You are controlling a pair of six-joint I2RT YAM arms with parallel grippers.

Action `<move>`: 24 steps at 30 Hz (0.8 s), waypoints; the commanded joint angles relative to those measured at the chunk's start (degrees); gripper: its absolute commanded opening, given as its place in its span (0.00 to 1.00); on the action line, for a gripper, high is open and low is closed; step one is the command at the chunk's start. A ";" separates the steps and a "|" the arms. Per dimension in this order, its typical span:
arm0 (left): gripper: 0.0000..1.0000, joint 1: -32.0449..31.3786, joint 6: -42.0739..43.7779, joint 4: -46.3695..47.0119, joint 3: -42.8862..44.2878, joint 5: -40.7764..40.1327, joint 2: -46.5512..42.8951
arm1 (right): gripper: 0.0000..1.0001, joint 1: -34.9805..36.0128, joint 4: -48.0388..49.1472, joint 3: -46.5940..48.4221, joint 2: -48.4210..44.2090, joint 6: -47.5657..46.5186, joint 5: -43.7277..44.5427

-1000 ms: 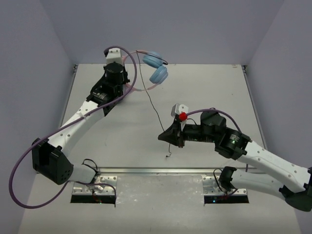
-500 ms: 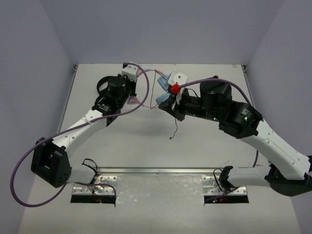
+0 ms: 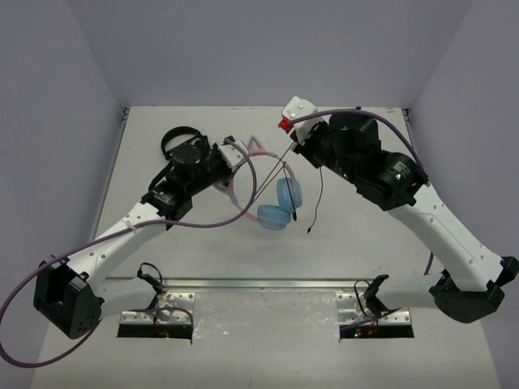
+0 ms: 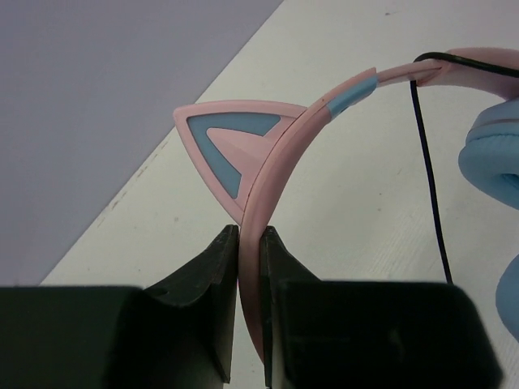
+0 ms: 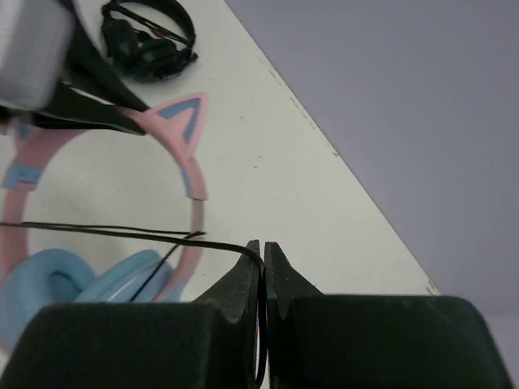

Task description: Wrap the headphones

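On the far left, the all-black headphones (image 3: 173, 139) are lying on the table (image 3: 365, 243) just behind the left arm's wrist, so a wide swing of that arm could be knocking them aside. The left gripper (image 4: 250, 241) is pinching the pink headband (image 4: 284, 154) beside 1 cat ear, its fingers narrow on the thin band. It is holding the headphones (image 3: 280, 204) over mid-table with the 2 blue ear cups hanging toward the centre. That is a slim, curved edge to hold, so a sideways tug may be twisting the band or sliding it out. The black cable (image 4: 430, 178) is crossing the band and running to the right gripper (image 5: 261, 250), whose fingers are closed on it near the far edge. The cable's free end is dangling. If the cable is slipping through those fingers, or going slack, the loop could be dropping off the band or snagging on a cat ear.
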 commanded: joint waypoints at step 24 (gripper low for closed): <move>0.00 -0.96 -4.37 -4.35 12.75 1.93 -11.34 | 0.01 -22.82 23.99 -19.14 -3.25 11.82 -18.05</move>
